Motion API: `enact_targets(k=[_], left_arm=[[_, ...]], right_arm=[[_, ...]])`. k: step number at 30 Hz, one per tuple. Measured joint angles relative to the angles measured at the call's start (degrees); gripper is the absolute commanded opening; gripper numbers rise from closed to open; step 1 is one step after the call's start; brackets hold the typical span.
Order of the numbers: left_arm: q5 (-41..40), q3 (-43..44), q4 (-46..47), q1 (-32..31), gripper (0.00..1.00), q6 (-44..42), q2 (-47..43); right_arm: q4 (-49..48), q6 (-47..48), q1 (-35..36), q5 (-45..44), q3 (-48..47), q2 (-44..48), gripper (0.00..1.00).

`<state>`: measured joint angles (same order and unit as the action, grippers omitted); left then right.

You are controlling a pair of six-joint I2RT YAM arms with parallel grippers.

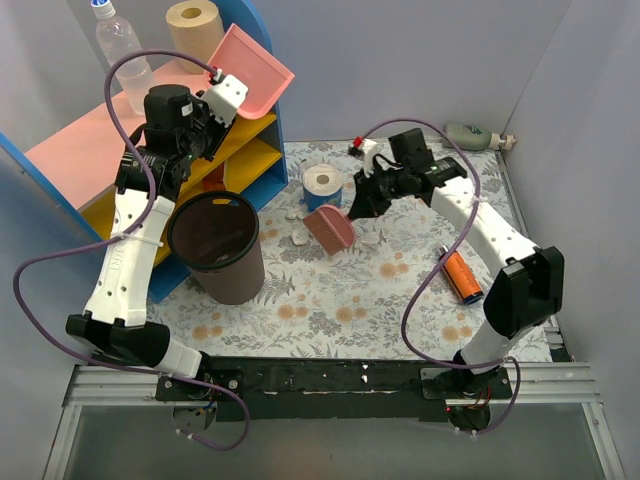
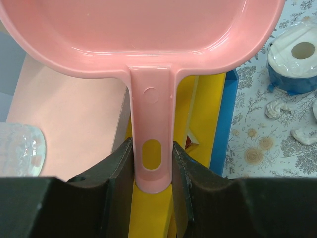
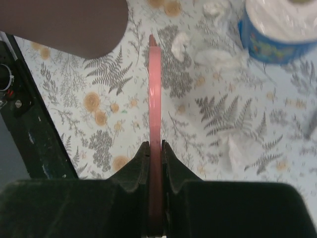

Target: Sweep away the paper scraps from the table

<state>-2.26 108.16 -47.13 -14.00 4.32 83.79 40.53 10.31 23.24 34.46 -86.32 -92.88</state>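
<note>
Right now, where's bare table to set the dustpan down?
Free: the near strip of table between the brown bin and the orange bottle. Crowded: around the toilet-paper roll, where paper scraps lie and the right tool holds the brush.

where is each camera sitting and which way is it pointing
Top external: fixed above and behind the arm bases, facing down at the table; both arms show.
Left wrist: on the left arm, facing along the left end effector, shut on the handle of the pink dustpan, shelf beneath; only that end effector shows.
Right wrist: on the right arm, facing down past the right end effector, shut on the brush, at paper scraps; only that end effector shows.
Shared: both wrist views catch the toilet roll.
</note>
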Motion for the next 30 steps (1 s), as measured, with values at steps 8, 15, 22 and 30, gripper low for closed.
enact_targets(k=[8,15,22,30], left_arm=[[-0.3,-2.5,-0.3,-0.3,0.0,1.1,-3.1],[-1.0,-4.5,-0.9,-1.3,0.0,1.0,-6.8],[0.6,-4.2,-2.2,-2.2,0.0,1.3,-6.5],[5.5,-3.4,-3.6,-3.4,0.0,2.2,-5.0]], right_arm=[[-7.2,-1.3,7.9,-6.6,-16.3,-16.4,0.01],[-10.4,-4.8,9.1,-12.4,-28.7,-29.5,0.01],[-10.5,-2.2,14.1,-20.5,-25.3,-29.6,0.01],[-11.8,-1.0,10.4,-23.3,-0.5,-12.2,0.01]])
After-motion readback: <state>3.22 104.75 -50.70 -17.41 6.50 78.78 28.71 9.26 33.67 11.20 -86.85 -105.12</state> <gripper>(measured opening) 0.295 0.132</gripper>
